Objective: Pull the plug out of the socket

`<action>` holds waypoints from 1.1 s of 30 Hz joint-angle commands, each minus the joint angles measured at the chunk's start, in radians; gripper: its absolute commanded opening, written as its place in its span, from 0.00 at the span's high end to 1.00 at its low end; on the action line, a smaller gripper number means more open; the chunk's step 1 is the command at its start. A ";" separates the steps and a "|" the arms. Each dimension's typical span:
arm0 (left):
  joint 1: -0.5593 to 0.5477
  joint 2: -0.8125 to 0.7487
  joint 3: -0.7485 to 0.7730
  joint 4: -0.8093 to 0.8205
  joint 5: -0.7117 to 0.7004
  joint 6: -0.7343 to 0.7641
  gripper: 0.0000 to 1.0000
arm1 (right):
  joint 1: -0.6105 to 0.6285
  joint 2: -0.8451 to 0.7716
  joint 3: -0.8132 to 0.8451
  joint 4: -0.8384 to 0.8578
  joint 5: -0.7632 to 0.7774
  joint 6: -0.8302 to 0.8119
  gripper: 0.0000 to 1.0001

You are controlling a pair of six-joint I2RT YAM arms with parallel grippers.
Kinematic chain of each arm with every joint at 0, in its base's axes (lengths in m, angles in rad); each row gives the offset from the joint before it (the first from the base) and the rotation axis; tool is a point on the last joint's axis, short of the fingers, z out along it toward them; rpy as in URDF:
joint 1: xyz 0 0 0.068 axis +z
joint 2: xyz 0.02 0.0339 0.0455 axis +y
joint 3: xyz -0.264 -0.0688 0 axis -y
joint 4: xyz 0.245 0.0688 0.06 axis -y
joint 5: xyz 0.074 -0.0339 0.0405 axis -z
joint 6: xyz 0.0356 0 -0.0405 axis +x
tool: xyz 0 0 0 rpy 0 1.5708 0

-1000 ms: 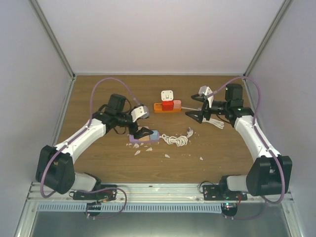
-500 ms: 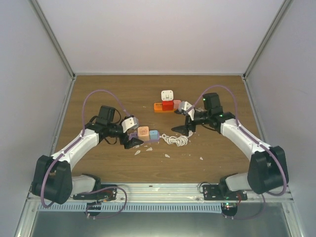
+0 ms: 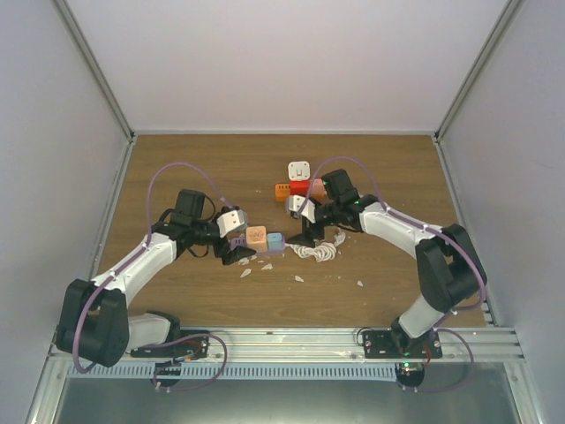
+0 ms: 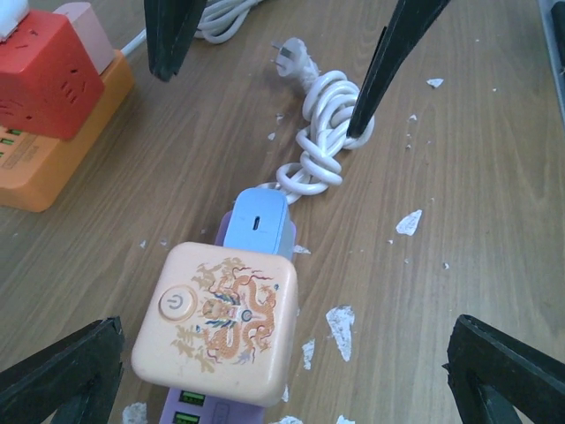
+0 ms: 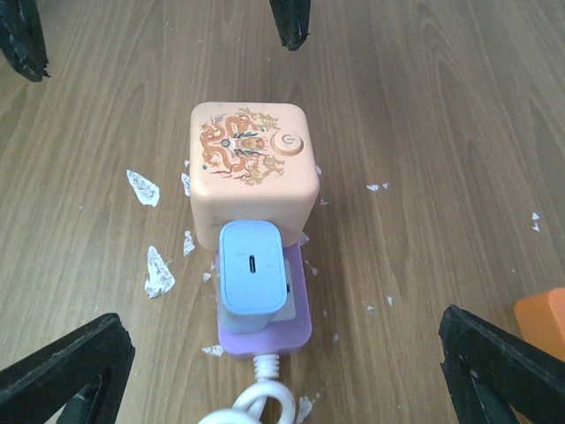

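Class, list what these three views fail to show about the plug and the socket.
Plug: top view, too small to tell how it sits; left wrist view, fully in view near the top centre; absent from the right wrist view.
Socket: right wrist view, only an orange corner at the right edge; left wrist view, cut off by the left edge.

The table (image 4: 494,132) is looking like brown wood with a soft shine. The tan cube (image 4: 216,322), the light-blue charger (image 4: 259,219) and the orange power strip (image 4: 53,166) are looking like smooth plastic.
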State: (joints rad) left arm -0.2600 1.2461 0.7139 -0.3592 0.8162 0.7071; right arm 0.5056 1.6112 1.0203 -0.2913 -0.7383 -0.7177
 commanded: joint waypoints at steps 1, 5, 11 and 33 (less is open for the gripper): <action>0.015 -0.037 -0.034 0.076 -0.027 0.008 0.01 | 0.040 0.068 0.050 0.014 0.035 -0.048 0.07; 0.021 -0.054 -0.052 0.097 -0.023 0.003 0.01 | 0.064 0.119 0.081 0.002 0.040 -0.062 0.13; 0.029 -0.048 -0.059 0.109 -0.032 -0.012 0.01 | 0.101 0.183 0.118 0.000 0.073 -0.058 0.17; 0.037 -0.015 -0.057 0.041 0.009 0.079 0.01 | 0.127 0.236 0.099 -0.029 0.057 -0.046 0.75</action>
State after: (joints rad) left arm -0.2264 1.2095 0.6678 -0.3111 0.7876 0.7345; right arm 0.6239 1.8591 1.1290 -0.3153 -0.6720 -0.7517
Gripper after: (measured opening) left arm 0.990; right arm 0.290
